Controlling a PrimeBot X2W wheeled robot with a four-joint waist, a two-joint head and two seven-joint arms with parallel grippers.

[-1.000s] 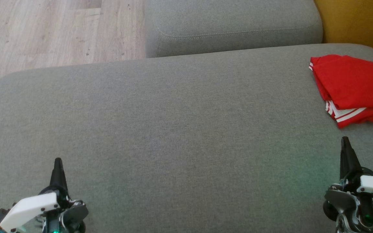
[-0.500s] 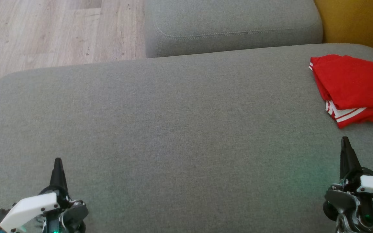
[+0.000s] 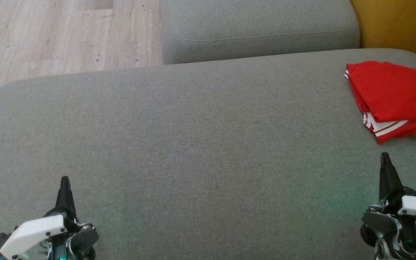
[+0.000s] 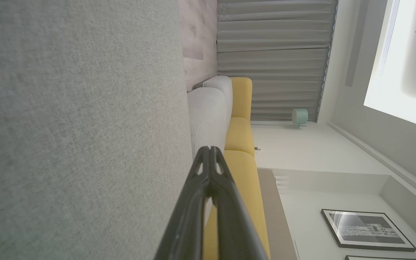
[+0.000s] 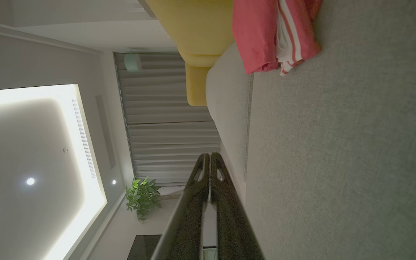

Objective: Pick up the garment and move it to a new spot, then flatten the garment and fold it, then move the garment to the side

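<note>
left claw (image 3: 64,179) and right claw (image 3: 385,155) hang pressed together, empty, over the grey cushion (image 3: 193,144), red garment (image 3: 392,94) lying apart.

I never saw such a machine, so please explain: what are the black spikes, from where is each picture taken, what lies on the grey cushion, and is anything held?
This is a robot with two arms. One picture comes from its head camera, looking down at a sofa cushion. The black spikes are its left gripper and right gripper: two fingers each, pressed shut, holding nothing. The other two pictures come from wrist cameras looking along those fingers, so the room appears sideways. A folded red shirt lies at the cushion's right side, apart from the right gripper.
</note>
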